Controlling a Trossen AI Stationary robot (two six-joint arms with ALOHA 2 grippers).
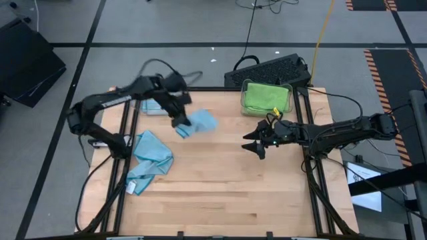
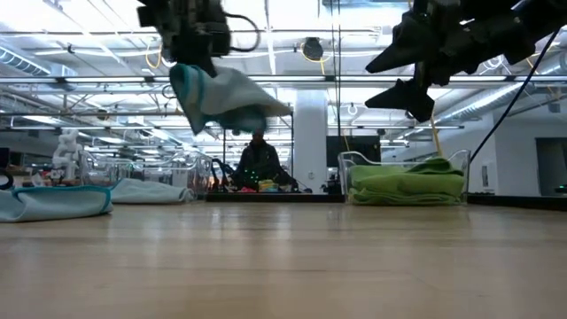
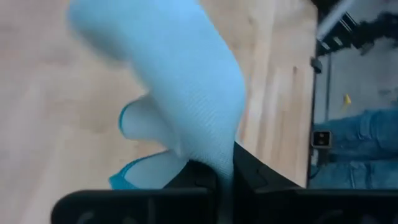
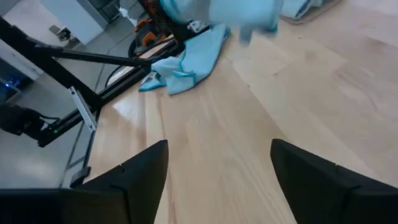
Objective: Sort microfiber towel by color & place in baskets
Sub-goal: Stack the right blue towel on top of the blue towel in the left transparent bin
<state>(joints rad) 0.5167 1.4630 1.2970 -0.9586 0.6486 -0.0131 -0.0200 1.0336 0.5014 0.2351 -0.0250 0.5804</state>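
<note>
My left gripper is shut on a light blue microfiber towel and holds it in the air over the table's far left part; in the low view the towel hangs high above the wood. A second light blue towel lies crumpled on the table near the left edge. Green towels fill a clear basket at the far right. My right gripper hovers open in front of that basket with nothing between its fingers. My left gripper pinches a bunched part of the light blue towel between its two fingers; one layer or several, I cannot tell. The fingers slant down from the table's left side. The towel hangs slack from the fingers, clear of the table.
A second clear basket with something light blue in it shows partly under my left arm at the far left. A black case lies beyond the far edge. Bare wood spans the middle and near side. A person sits far behind the table.
</note>
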